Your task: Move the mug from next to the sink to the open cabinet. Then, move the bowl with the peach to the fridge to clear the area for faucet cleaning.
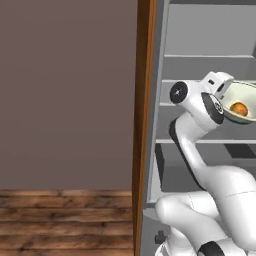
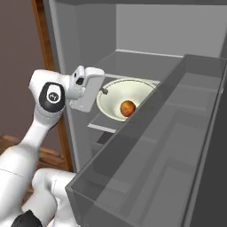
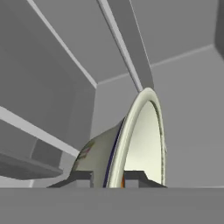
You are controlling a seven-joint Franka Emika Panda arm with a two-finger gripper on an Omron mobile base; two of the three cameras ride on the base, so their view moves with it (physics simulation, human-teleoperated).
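Bowl [image 2: 116,97] and peach [image 2: 127,107] sit inside the fridge [image 2: 146,35], near the front of a grey shelf [image 2: 103,125], away from its brown side edge, the peach resting low in the bowl so it cannot roll out. The tool [image 3: 108,178] straddles the bowl's near rim, one finger on each side; whether it is gripping or letting go cannot be told.

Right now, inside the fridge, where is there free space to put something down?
The fridge shelf behind the bowl, toward the back wall, is bare. The shelf above it also looks bare. The shelf front is crowded: the bowl with the peach sits there, the gripper at its rim.
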